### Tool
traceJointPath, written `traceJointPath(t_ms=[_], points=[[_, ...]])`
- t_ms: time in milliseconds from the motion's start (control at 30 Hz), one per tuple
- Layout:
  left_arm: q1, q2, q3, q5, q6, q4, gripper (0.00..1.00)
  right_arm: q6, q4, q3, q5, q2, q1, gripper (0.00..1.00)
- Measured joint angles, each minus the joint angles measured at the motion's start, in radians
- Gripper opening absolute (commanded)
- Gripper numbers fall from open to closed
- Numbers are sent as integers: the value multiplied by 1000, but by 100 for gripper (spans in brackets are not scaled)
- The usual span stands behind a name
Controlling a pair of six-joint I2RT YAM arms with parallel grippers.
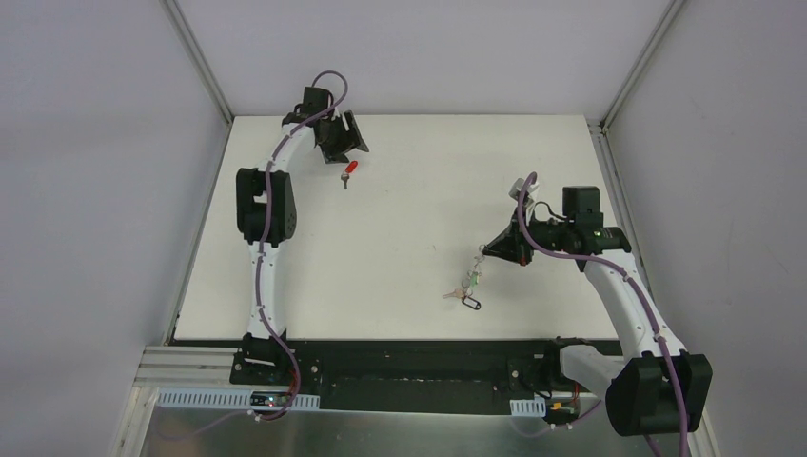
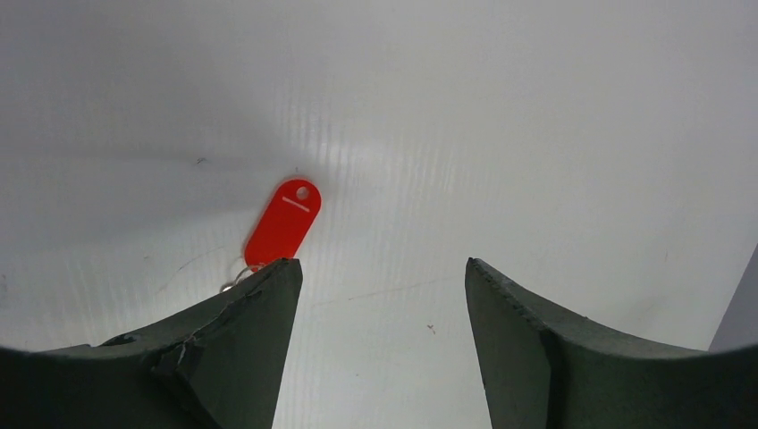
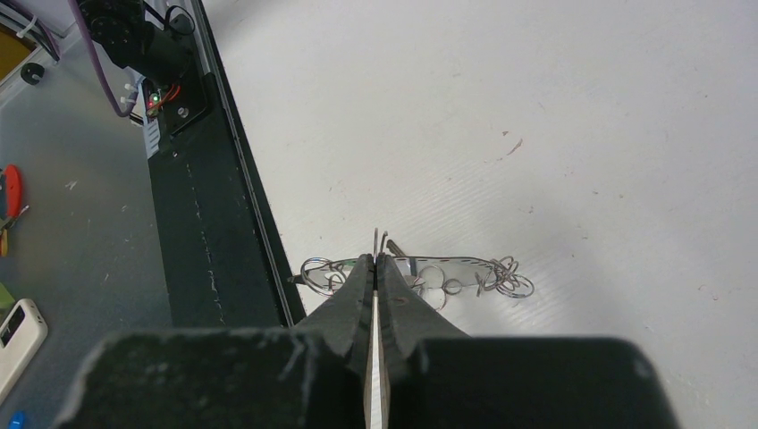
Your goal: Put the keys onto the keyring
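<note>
**Right end effector**: the fingers are pressed together, pinching the thin wire of the keyring at its rim. The grip sits on bare wire, clear of the small loops. In my judgement this leaves the rest of the hoop free for threading.

Seen from overhead, the hoop hangs from the pinch toward the near edge of the bench. I cannot tell whether its lower end rests on the surface. Two items sit at that lower end: a pale pink-tinted key and a black key. They appear to be on the hoop already, though the join is too small to confirm.

**Left end effector**: the fingers are spread, with nothing between them. It hangs low over the far left corner of the bench, and the red key lies just beyond one finger. The red tag lies flat. Its small wire loop and blade run under that fingertip and are mostly hidden. The key is beside the gap, not within it, so a sideways correction looks necessary before closing.

**Assessment:** the red key is well apart from the keyring and appears to be the one item outstanding. The hoop seems to be held ready to receive it.

**Risk:** a flat tag offers little edge to grip.
</note>
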Motion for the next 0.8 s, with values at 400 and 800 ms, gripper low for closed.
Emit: traceJointPath(t_ms=[400, 800], points=[[4, 47, -43, -15, -83, -14, 69, 1, 2, 0, 0, 2, -8, 0], [4, -50, -179, -63, -40, -71, 68, 8, 4, 0, 1, 2, -10, 0]])
